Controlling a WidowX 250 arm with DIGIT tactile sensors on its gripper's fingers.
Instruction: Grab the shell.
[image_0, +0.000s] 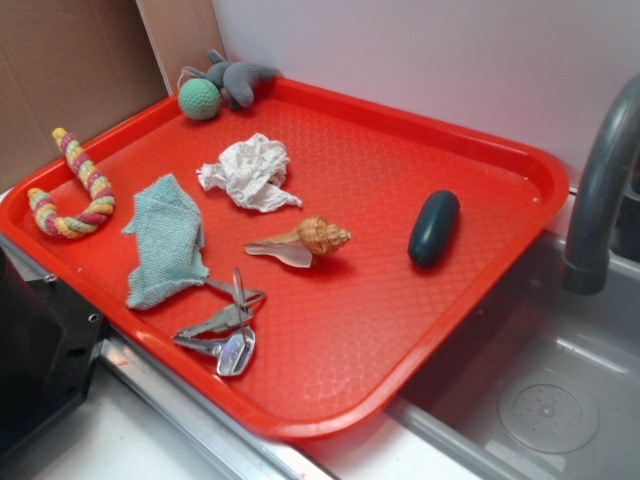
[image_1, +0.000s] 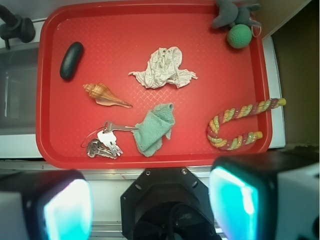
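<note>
The shell (image_0: 304, 241) is a small tan-orange spiral conch with a pale pointed lip. It lies on its side near the middle of the red tray (image_0: 420, 150). From the wrist view the shell (image_1: 104, 94) shows in the tray's left half, far below the camera. My gripper (image_1: 150, 205) is open, its two teal-padded fingers (image_1: 67, 210) wide apart at the bottom of that view, high above the tray's near edge with nothing between them. The exterior view does not show the gripper.
On the tray also lie a crumpled white tissue (image_0: 248, 172), a teal cloth (image_0: 165, 240), a bunch of keys (image_0: 225, 330), a dark oval object (image_0: 434, 228), a striped rope toy (image_0: 72, 190) and a grey plush with a green ball (image_0: 215, 88). A sink (image_0: 550, 400) and faucet (image_0: 600, 180) stand at the right.
</note>
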